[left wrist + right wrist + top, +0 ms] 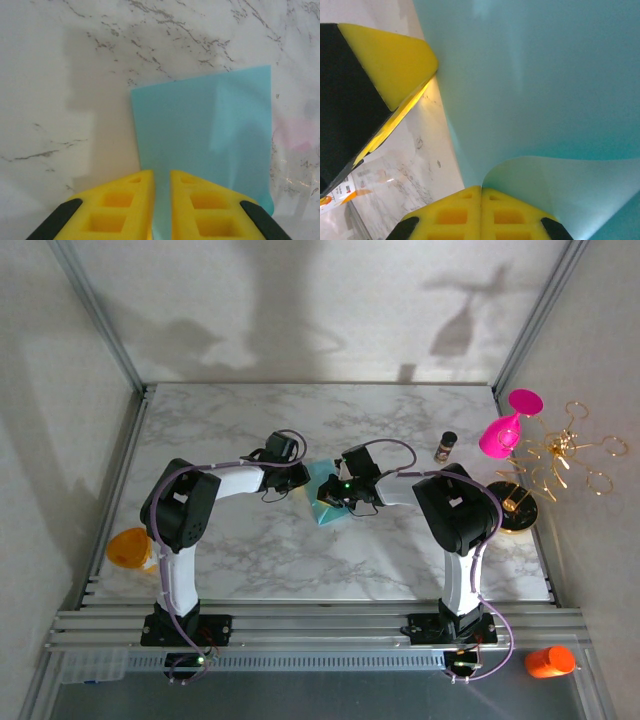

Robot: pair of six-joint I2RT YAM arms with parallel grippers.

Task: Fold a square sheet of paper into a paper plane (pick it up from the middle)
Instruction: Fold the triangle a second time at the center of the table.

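Mid-table [250, 560], left pincer [161, 175] and right pincer [481, 189] pinch sheet [200, 135] (elbows bent).

A robot lab test cell; white panel walls [300, 310], aluminium rail [320, 623], marble-print table [300, 560].

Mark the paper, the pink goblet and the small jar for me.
paper [200, 135]: left wrist view, flat middle of the sheet.
goblet [497, 437]: top external view, its larger pink end.
jar [444, 450]: top external view, its body below the dark lid.
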